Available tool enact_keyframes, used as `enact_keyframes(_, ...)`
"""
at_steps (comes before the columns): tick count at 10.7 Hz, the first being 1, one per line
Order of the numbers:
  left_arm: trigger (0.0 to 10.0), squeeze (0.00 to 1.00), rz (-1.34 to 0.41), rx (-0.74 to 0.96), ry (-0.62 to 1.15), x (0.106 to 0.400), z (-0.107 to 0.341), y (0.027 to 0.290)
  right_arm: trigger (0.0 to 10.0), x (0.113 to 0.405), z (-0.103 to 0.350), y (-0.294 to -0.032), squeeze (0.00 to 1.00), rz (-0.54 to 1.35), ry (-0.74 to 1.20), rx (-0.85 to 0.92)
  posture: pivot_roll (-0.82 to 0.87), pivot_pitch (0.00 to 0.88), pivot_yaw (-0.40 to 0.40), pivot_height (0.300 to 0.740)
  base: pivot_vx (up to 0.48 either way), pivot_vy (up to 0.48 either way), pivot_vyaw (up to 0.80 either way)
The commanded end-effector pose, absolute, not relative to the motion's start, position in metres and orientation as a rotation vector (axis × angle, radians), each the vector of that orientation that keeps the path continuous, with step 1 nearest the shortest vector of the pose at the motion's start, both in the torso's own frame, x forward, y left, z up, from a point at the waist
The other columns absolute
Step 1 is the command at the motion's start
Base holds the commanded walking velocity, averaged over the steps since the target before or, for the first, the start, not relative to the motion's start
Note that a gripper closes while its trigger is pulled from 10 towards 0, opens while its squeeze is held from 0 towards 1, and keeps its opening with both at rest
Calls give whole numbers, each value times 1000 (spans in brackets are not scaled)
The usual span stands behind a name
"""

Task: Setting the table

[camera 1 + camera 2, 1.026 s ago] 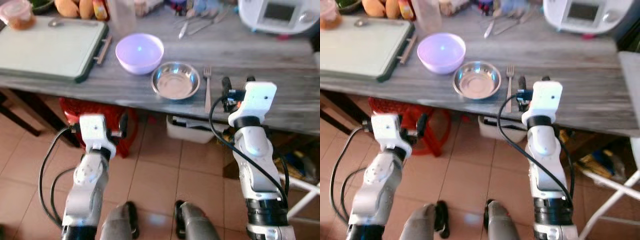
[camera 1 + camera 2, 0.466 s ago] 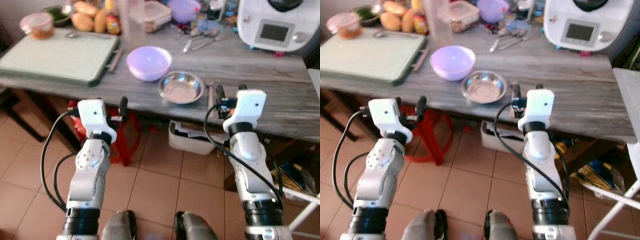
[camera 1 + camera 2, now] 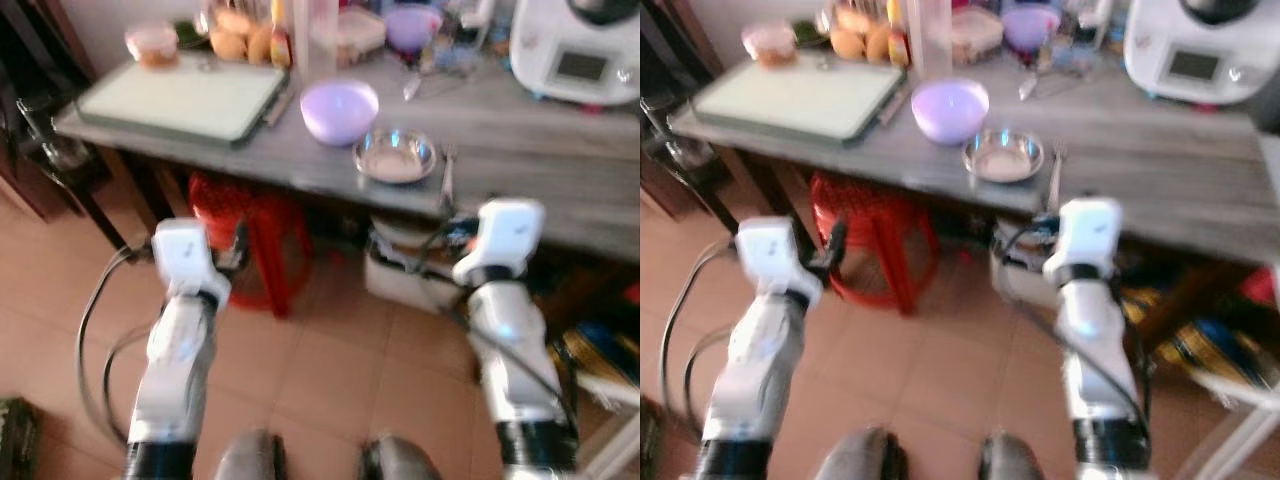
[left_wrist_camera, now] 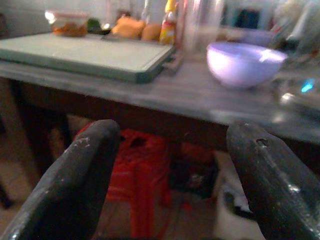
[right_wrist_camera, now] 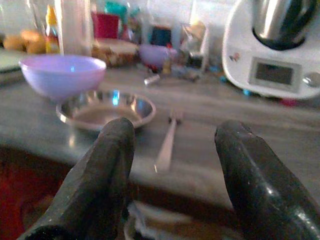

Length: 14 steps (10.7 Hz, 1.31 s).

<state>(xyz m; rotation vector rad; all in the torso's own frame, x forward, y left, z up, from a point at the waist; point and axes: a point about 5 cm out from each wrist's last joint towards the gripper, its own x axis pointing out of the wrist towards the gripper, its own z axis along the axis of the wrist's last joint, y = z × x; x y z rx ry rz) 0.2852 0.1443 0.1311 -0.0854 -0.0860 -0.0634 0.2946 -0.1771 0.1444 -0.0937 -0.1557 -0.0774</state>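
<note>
Both arms are raised in front of the grey wood-grain tabletop, and neither holds a thing: the left gripper has its black fingers spread wide, aimed at the table edge above a red plastic stool, and the right gripper is just as wide, looking straight at the tableware. There, near the front edge, sits a shallow round stainless-steel bowl, with a lilac plastic bowl just behind and beside it, and a slim metal fork lying flat just to the steel bowl's other side, tines pointing away from the robot. The fork looks light, stiff and slick, and lying flat it gives little to bite on; mid-handle, pinched across its narrow width, is my pick. The steel bowl should be light and rigid but slippery, so a pinch over the rim, one finger inside and one outside, seems best. The lilac bowl looks light and forgiving, rim grip again. A pale green rectangular tray and a white kitchen machine flank the scene.
</note>
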Motion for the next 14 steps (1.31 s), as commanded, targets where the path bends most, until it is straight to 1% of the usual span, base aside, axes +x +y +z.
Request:
enact_keyframes(1, 10000, 0, -50, -71, -85, 284, 130, 148, 10000, 296, 147, -176, 0, -78, -157, -82, -50, 89, 13, 740, -266, 0, 0)
enact_keyframes(2, 10000, 0, -52, -73, -70, 280, 126, 149, 10000, 296, 140, -176, 0, -112, -107, -104, -68, 106, 11, 740, -259, 0, 0)
enact_keyframes(4, 10000, 0, -56, -77, -53, 276, 121, 147, 10000, 293, 139, -177, 0, -125, -111, -101, -73, 111, 10, 740, -259, 0, 0)
enact_keyframes(5, 10000, 0, -83, -95, -41, 273, 117, 137, 10000, 287, 143, -168, 0, -43, -106, -3, -80, 134, -1, 740, -240, 0, 0)
enact_keyframes(6, 10000, 0, -96, -96, -41, 272, 117, 133, 10000, 283, 143, -168, 0, -42, -111, 30, -78, 144, -4, 740, -259, 0, 0)
enact_keyframes(8, 10000, 0, -115, -104, -61, 267, 118, 136, 10000, 280, 140, -169, 0, -35, -89, 49, -72, 156, -4, 740, 0, 0, 0)
enact_keyframes(9, 10000, 0, -125, -81, -56, 265, 118, 138, 10000, 281, 139, -170, 0, -37, -78, 52, -67, 160, -3, 740, 0, 0, -600)
enact_keyframes(11, 10000, 0, -138, -84, -62, 264, 121, 137, 10000, 282, 142, -169, 0, -22, -82, 59, -64, 165, -2, 740, 0, -409, -800)
enact_keyframes(12, 10000, 0, -139, -81, -63, 264, 121, 138, 10000, 283, 144, -169, 1000, -13, -96, 68, -67, 163, -2, 740, 0, -480, 0)
enact_keyframes(14, 10000, 0, -145, -81, -62, 264, 120, 137, 10000, 283, 145, -168, 1000, -5, -99, 59, -67, 160, 1, 740, 0, -480, 0)
